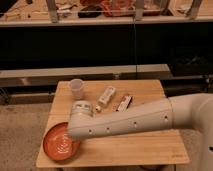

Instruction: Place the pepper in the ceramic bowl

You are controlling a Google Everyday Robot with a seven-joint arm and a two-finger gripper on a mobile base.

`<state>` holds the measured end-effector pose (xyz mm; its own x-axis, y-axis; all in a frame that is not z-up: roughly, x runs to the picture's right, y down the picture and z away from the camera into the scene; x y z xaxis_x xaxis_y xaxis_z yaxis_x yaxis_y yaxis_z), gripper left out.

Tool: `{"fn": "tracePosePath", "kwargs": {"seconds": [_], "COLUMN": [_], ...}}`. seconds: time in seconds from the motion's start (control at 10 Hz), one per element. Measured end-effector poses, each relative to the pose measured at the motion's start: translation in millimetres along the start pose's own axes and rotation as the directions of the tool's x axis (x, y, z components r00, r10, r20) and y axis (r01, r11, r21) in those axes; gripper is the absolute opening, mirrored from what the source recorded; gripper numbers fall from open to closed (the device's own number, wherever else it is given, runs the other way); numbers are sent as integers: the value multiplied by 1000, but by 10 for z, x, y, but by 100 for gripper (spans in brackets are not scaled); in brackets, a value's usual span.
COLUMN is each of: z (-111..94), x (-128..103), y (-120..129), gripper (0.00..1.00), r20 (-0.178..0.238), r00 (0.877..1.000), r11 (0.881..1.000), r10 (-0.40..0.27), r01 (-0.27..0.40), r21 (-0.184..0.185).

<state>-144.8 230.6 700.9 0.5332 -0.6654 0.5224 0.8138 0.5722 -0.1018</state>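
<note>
pale wood makes up the small square worktop (150, 147), standing on a speckled floor in front of a long dark shelf unit cluttered on top. the robot's thick cream arm (150, 120) reaches in from the right and lies across the middle of the worktop, its rounded wrist end sitting just above the near-left corner. the hand (74, 131) is hidden underneath that wrist, down by the right rim of the ceramic bowl; i can't see its fingers from where i stand, but they are drawn fully together. the ceramic bowl (57, 142) is a wide, shallow orange-red dish with pale rings in its centre, resting at the front-left corner of the worktop with its right side tucked under the arm. the pepper is nowhere i can make out; it isn't lying in the visible part of the bowl or on the bare wood, and whether the hand has it i cannot tell. behind the arm, a small whitish cup (76, 88) stands upright near the back-left edge. to its right a white tube (106, 96) lies flat at a slant, and just beside that a dark reddish wrapped bar (124, 103) lies at a similar angle, the two near each other but apart.
</note>
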Motion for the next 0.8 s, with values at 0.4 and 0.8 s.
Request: {"fn": "tracePosePath", "kwargs": {"seconds": [0.4, 0.8], "z": [107, 165], "x": [-76, -144], "y": [-113, -223], "gripper": [1, 1], "r20": [26, 43], "r00": [999, 998], "r11": [1000, 999], "r10": [-21, -50], "r01": [21, 49], "r21": [8, 21]}}
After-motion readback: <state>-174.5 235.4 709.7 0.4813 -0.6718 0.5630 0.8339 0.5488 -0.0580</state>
